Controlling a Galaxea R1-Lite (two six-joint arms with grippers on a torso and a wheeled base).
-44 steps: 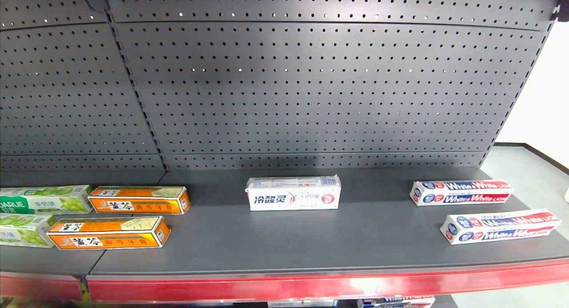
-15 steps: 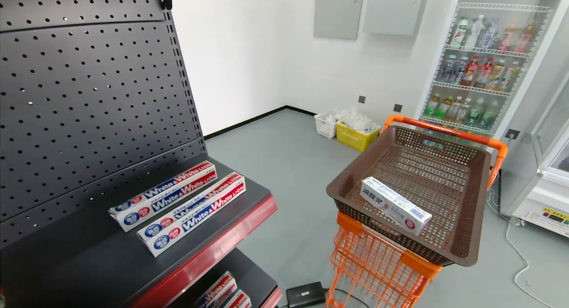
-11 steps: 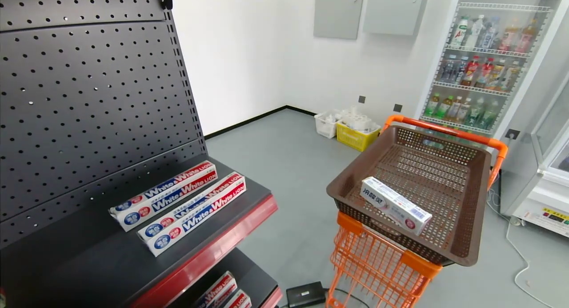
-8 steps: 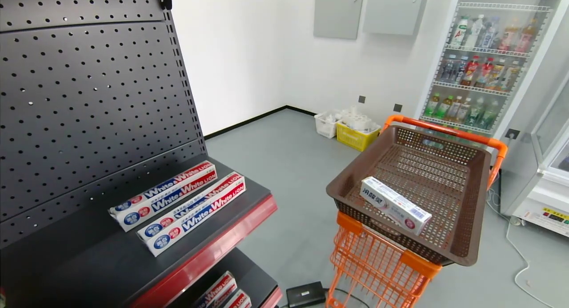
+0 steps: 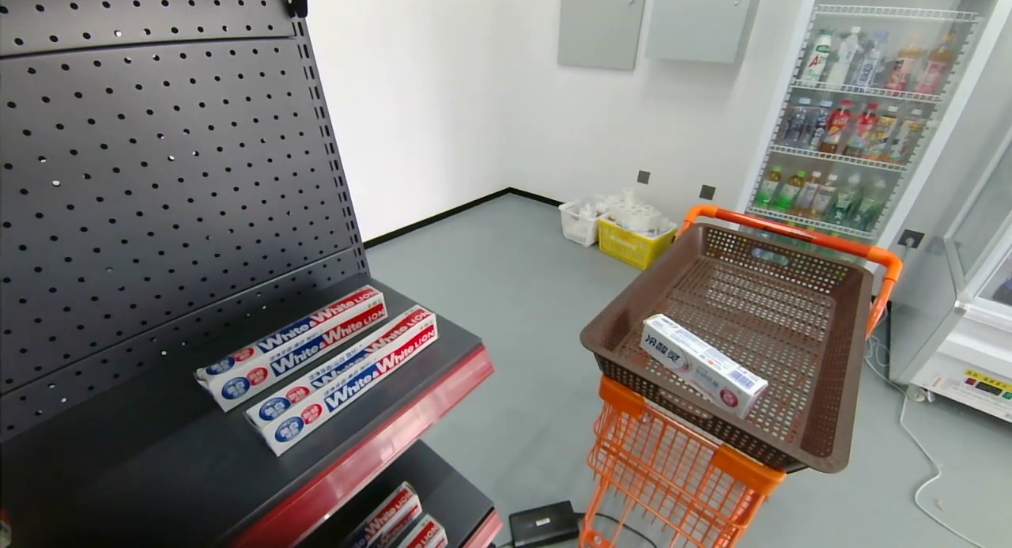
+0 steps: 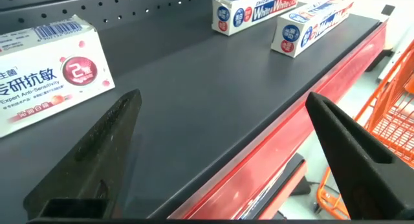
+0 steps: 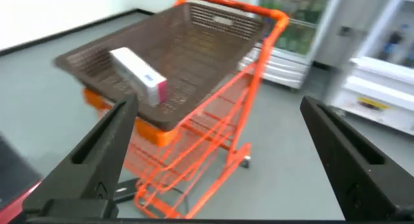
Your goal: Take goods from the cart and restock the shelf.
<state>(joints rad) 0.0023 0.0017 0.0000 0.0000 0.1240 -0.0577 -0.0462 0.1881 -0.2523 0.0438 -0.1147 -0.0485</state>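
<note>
One box point(image 5: 702, 364) lies in the cart point(image 5: 791, 232) beside the shelf point(image 5: 158, 469), fridge point(image 5: 854, 113) behind; left tool point(image 6: 223, 98) and right tool point(image 7: 218, 102) gape, released.

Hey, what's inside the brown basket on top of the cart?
One white toothpaste box lies in the brown basket, by its near rim. Whatever is beneath the box is hidden.

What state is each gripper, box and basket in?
Left gripper: open, empty, over the shelf.
Right gripper: open, empty, facing the cart.
Basket: holds one box.
White box in basket: lying flat, ungripped.
Red-and-blue boxes: side by side on shelf.
White box on shelf: untouched.
</note>
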